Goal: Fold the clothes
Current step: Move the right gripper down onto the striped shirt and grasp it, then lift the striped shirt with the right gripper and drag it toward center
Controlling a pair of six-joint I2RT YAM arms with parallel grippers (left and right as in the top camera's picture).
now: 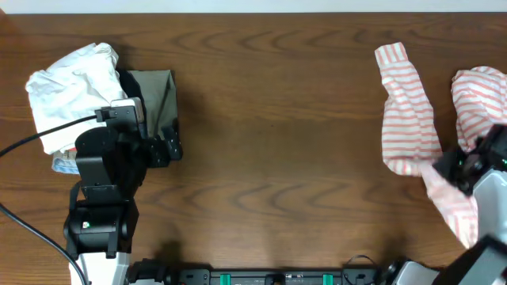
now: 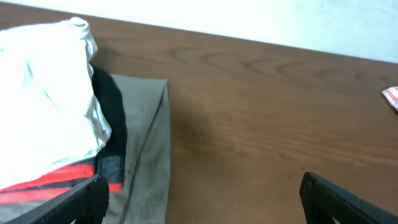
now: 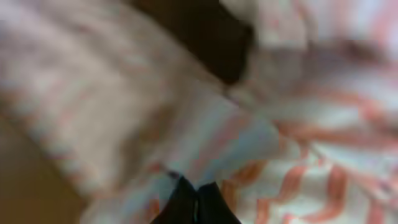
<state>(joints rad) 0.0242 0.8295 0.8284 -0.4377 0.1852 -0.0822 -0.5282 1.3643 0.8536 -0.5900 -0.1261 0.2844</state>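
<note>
A: Overhead view, dark brown wood-grain table (image 1: pixel 269 119). At the left of the frame sits a pile: a crumpled white cloth garment (image 1: pixel 71 87) on top, a flat folded olive-green cloth (image 1: pixel 154 99) to its right. The left gripper (image 1: pixel 162 149) sits at the lower edge of the olive cloth, its black arm running down to the bottom left of the frame.

B: Finger state, left?

A: Left wrist view shows the two black fingers (image 2: pixel 74 202) in the bottom corners of the frame, spread wide, with bare table and the olive-green cloth (image 2: pixel 149 162) between them. Nothing held. The same view shows the white garment (image 2: pixel 43 112) at upper left, over a black layer (image 2: pixel 115 134) and a red-and-grey edge (image 2: pixel 56 180).

B: Right side?

A: Overhead, at the right of the frame, lies the loose red-and-white striped cloth shirt (image 1: pixel 408 119). One long part runs from the upper middle-right down toward the lower right, and a bunched part sits at the far right edge. The right gripper (image 1: pixel 467 165) is over the fabric where these parts meet.

B: Its fingers?

A: Right wrist view is blurred. Striped shirt fabric (image 3: pixel 280 130) fills the frame, and the dark fingertips (image 3: pixel 186 205) at bottom centre are pressed together, with fabric bunched right at the tips. It appears pinched onto the shirt; blur leaves the grip itself uncertain.
</note>
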